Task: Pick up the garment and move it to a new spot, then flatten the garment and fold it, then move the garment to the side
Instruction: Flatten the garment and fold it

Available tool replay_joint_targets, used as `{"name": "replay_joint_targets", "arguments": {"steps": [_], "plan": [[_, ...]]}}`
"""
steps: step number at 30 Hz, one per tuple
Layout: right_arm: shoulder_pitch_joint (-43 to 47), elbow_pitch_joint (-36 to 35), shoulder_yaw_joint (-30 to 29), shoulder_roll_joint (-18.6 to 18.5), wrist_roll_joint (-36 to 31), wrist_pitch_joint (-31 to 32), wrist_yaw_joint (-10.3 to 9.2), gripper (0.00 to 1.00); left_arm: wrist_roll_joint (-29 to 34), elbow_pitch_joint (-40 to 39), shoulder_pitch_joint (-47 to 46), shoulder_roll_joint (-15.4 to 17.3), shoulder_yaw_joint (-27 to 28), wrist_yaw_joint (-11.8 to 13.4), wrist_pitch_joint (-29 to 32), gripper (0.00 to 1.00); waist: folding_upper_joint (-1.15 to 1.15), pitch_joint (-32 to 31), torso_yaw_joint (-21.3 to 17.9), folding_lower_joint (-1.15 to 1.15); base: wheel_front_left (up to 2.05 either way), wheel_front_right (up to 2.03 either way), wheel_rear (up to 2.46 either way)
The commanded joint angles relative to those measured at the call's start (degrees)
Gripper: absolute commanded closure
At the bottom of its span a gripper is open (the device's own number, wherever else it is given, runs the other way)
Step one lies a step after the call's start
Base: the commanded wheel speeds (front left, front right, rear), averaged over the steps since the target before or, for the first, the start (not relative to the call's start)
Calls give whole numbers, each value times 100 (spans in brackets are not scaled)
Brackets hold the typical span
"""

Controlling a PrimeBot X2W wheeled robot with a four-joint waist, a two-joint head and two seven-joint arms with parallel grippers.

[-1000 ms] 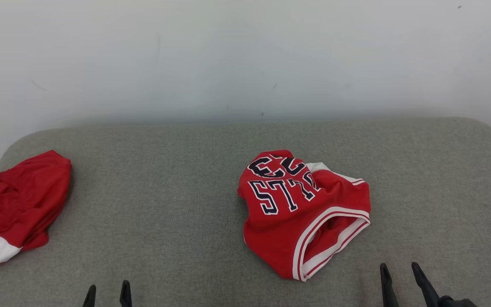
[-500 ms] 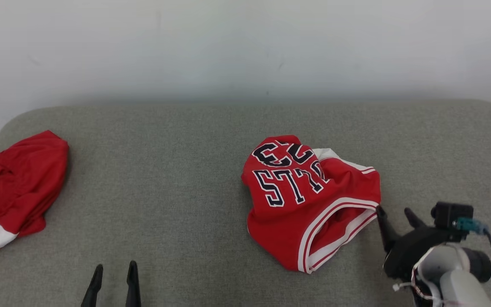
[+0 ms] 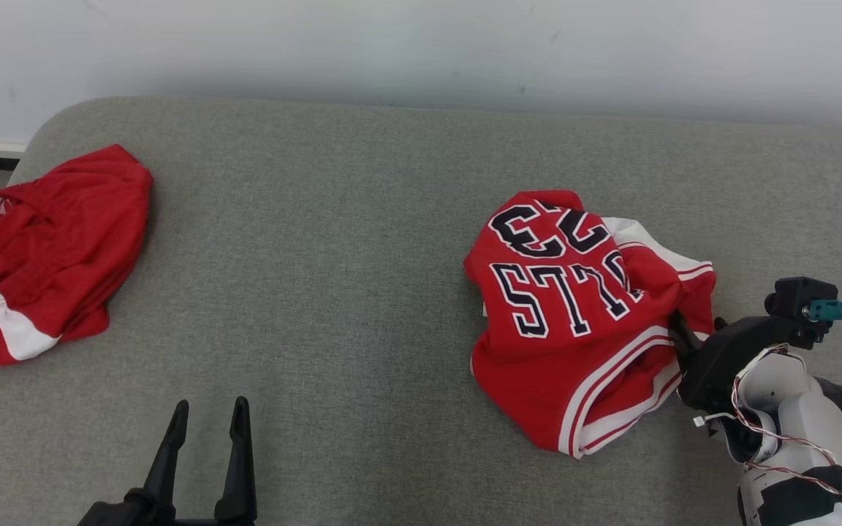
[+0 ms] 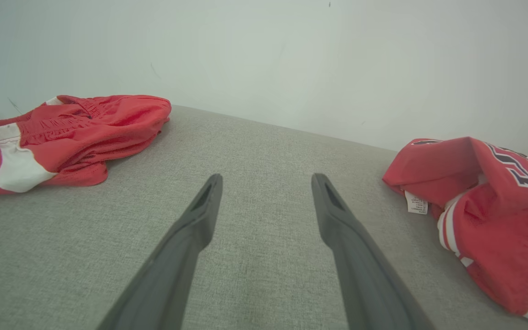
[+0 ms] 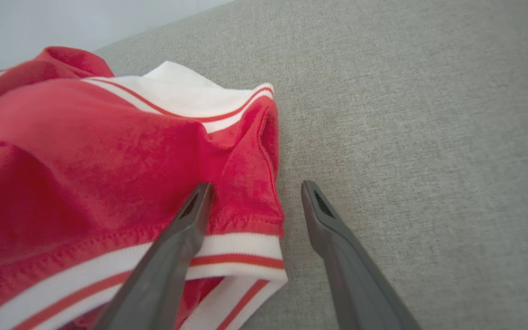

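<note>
**Right fingers spread across the jersey's right edge, not clamped.**
The jersey (image 3: pixel 574 321) lies crumpled right of centre on the grey cushion (image 3: pixel 333 219). It looks light, limp and probably slippery, so pinch the thicker striped hem. The right gripper (image 5: pixel 255 188) straddles that hem. The left gripper (image 3: pixel 210 405) is near the front edge, fingers apart. There is open room toward the red shorts (image 3: pixel 48 248) at the left edge.

You have bright, even light and only faint shadows. In your right wrist view the near jersey (image 5: pixel 62 174) looks soft.
</note>
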Motion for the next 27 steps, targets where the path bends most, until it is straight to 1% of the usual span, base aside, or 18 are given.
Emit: {"name": "replay_joint_targets", "arguments": {"steps": [1, 5, 6, 7, 8, 13, 16, 21, 25, 27], "plan": [[-55, 33, -9, 22, 54, 4, -12, 0, 10, -23, -72, -1, 12, 9, -17, 0, -1, 115, 126, -2, 0, 0, 0], [-90, 209, 49, 23, 169, 0, -12, 1, 20, 16, -84, -2, 30, 9, -17, 0, -1, 80, 146, -2, 0, 0, 0], [-87, 217, 78, 26, 191, -35, -12, 48, 26, 29, -64, -2, 35, 9, -17, 0, -1, 54, 143, -2, 0, 0, 0], [-79, 204, 122, 11, 182, -103, -12, 82, 29, 36, -47, -2, 37, 9, -17, 0, -1, 29, 140, -2, 0, 0, 0], [-58, 186, 170, -22, 151, -172, -12, 100, 27, 42, -29, -2, 41, 9, -17, 0, -1, -1, 134, -2, 0, 0, 0], [65, 51, 421, -31, 210, -365, -12, 100, 5, 74, 98, -1, 36, 9, -17, 0, -1, -234, 81, -2, 0, 0, 0], [23, -219, 698, -3, 370, -380, -12, 100, -10, 80, 193, 0, 45, 9, -17, 0, -1, -388, 47, -2, 0, 0, 0], [-306, -1020, 1451, 87, 1079, -195, -12, 100, -31, 70, 311, -1, 78, 9, -17, 0, -1, -580, -8, -2, 0, 0, 0], [-707, -1604, 2273, 123, 1703, 33, -12, 100, -41, 87, 352, -1, 62, 9, -17, 0, -1, -686, 12, -2, 0, 0, 0], [-938, -1791, 2666, 132, 2120, 122, -12, 100, -41, 57, 394, -1, 38, 8, -17, 0, -1, -724, 39, -2, 0, 0, 0]]}}
